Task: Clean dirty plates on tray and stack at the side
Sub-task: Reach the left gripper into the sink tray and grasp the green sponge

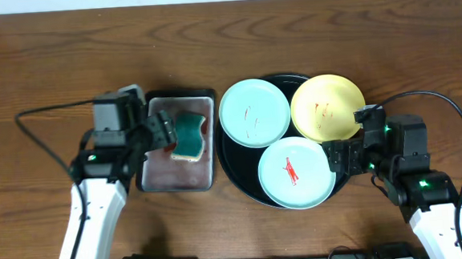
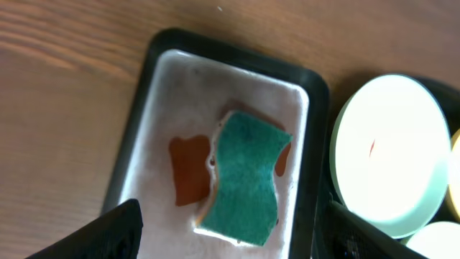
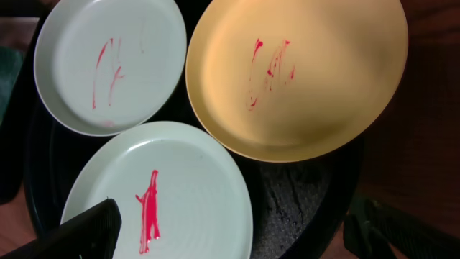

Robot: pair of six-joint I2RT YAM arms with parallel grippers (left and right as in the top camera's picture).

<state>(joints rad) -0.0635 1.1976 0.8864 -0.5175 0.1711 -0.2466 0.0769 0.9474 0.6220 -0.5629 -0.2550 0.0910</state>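
- Left of the tray (image 1: 235, 171): the left gripper (image 2: 233, 230), wide open, holding nothing, above a green sponge (image 2: 244, 180) in a metal pan (image 2: 154, 122) with red stains.
- At the right edge of the tray: the right gripper (image 3: 233, 223), wide open too, holding nothing, over the near blue plate (image 3: 194, 180); touching it or not, cannot tell.
- On the tray, all with red smears: the near blue plate at the front, the other blue plate (image 3: 108, 65) at the back left, the yellow plate (image 3: 302, 72) at the back right.
- Under the tray and the pan: the brown bench (image 1: 50, 60).
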